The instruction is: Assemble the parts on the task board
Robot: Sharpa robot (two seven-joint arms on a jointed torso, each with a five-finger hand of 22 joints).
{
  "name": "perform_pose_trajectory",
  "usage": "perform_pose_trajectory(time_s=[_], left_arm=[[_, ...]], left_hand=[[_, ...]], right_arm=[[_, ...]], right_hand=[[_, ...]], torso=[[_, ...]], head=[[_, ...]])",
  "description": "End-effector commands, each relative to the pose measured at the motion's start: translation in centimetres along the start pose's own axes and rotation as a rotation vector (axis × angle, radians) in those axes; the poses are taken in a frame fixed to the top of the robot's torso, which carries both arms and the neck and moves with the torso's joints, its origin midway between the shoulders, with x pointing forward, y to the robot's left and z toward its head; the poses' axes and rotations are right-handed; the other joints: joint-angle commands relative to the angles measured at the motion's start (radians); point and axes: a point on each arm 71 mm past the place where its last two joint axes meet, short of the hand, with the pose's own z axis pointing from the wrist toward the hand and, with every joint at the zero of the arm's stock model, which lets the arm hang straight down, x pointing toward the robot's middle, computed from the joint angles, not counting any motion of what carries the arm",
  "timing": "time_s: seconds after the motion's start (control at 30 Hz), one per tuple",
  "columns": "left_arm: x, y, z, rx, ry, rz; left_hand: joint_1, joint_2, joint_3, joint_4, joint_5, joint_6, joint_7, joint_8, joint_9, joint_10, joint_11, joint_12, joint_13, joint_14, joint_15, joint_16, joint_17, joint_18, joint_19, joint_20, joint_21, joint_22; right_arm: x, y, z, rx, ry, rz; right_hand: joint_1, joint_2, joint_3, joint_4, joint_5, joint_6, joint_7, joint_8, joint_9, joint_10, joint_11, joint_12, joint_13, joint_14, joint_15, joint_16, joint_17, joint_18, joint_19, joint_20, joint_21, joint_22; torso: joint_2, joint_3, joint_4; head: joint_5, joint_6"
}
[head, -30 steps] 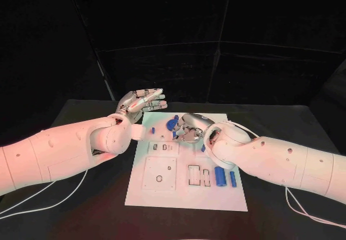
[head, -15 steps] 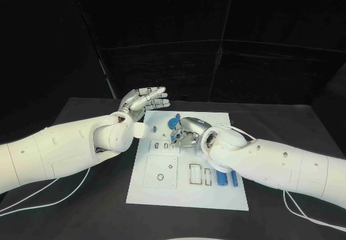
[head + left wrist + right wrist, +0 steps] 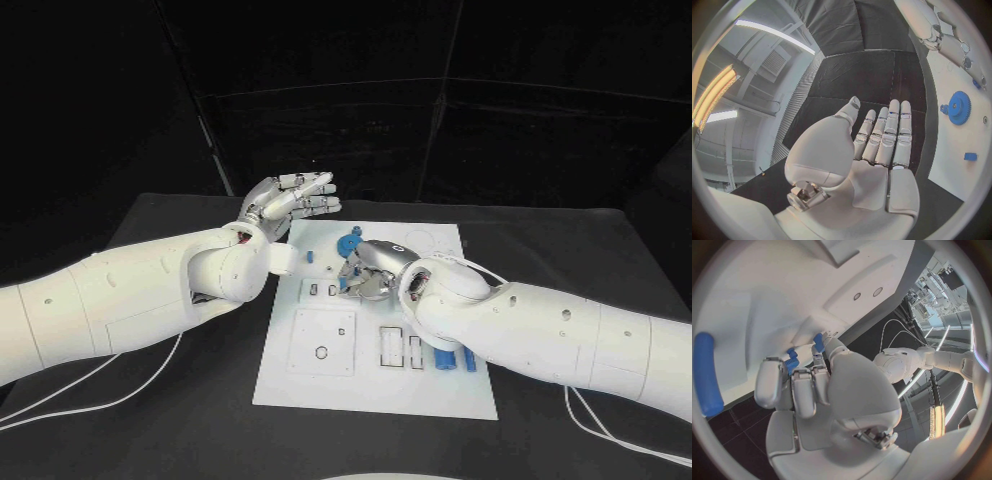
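While left hand (image 3: 293, 200) hovers off the far-left corner of the task board (image 3: 375, 385), fingers (image 3: 889, 132) straight, side by side, holding nothing, right hand (image 3: 378, 268) sits over the board's centre, fingers (image 3: 798, 385) curled on a small blue part (image 3: 792, 360). Blue gear (image 3: 346, 245) near far edge; blue cylinders (image 3: 444, 360) by right edge.

Right hand (image 3: 378, 268) covering the task board (image 3: 433, 390) beneath it, a small blue part in its grip visible
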Motion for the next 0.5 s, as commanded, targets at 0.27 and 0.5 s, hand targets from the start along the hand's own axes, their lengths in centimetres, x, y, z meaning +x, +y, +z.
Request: perform_pose_trajectory(time_s=[0.27,0.5], left_arm=[[0.19,-0.16,0.09,0.011,0.011,-0.003],[0.28,-0.12,0.13,0.01,0.013,-0.004]], left_hand=[[-0.002,-0.009,0.001,-0.004,0.004,-0.006,0.053,-0.002,0.0,-0.003,-0.002,-0.004,0.0,0.005,0.002,-0.004,-0.001,0.012,0.004,0.002,-0.003,-0.002],[-0.002,-0.009,0.001,-0.004,0.004,-0.006,0.053,-0.002,0.0,-0.003,-0.002,-0.004,0.0,0.005,0.002,-0.004,-0.001,0.012,0.004,0.002,-0.003,-0.002]], right_arm=[[0.48,0.09,-0.07,-0.004,0.032,-0.02],[0.73,0.12,-0.12,-0.003,0.046,-0.022]], right_hand=[[-0.003,-0.015,0.006,0.0,0.003,0.011,-0.008,0.001,0.0,-0.002,0.0,-0.003,0.129,0.083,-0.003,-0.006,0.164,-0.015,-0.002,-0.001,0.0,-0.002],[-0.006,-0.021,0.005,0.0,0.001,0.009,-0.007,0.001,0.0,-0.003,0.001,-0.005,0.127,0.083,-0.002,-0.006,0.164,-0.015,-0.002,0.0,0.0,-0.003]], torso=[[0.0,-0.0002,-0.0001],[0.0,0.0002,-0.0014]], head=[[0.002,-0.002],[0.003,-0.003]])
